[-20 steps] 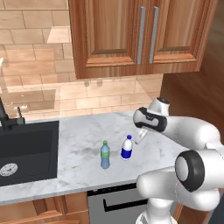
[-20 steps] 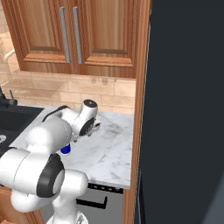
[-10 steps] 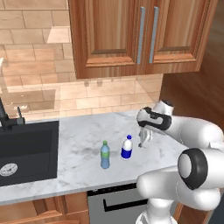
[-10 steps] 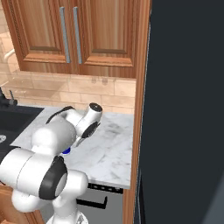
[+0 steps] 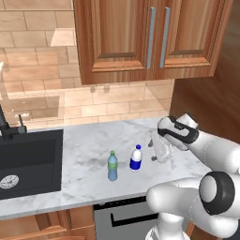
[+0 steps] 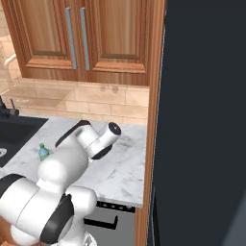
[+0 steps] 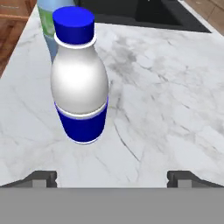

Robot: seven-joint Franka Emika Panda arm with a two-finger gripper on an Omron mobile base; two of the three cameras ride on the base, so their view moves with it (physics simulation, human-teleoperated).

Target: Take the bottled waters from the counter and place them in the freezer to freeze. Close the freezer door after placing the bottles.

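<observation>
Two bottled waters stand on the marble counter (image 5: pixel 84 140). The one with the dark blue label (image 5: pixel 136 158) is upright, and the pale blue, green-capped one (image 5: pixel 112 166) stands just to its left. My gripper (image 5: pixel 153 151) hangs low over the counter, just right of the blue-label bottle, open and holding nothing. In the hand view that bottle (image 7: pixel 81 87) stands close ahead, left of centre, beyond the wide-apart fingertips (image 7: pixel 43 178), with the pale blue bottle (image 7: pixel 43 17) behind it. The freezer (image 6: pixel 206 120) shows as a dark slate front to the right of the counter (image 6: pixel 125 168).
A black sink (image 5: pixel 28 159) with a dark faucet (image 5: pixel 4 124) is set into the counter's left end. Wooden wall cabinets (image 5: pixel 150 37) hang above. A grey dishwasher front (image 5: pixel 122 218) sits under the counter edge. A wooden side panel (image 6: pixel 153 120) separates counter and freezer.
My hand has dropped lower and a little to the right, down toward the counter beside the blue-label bottle. Both bottles stand where they were. The jaws stay open.
</observation>
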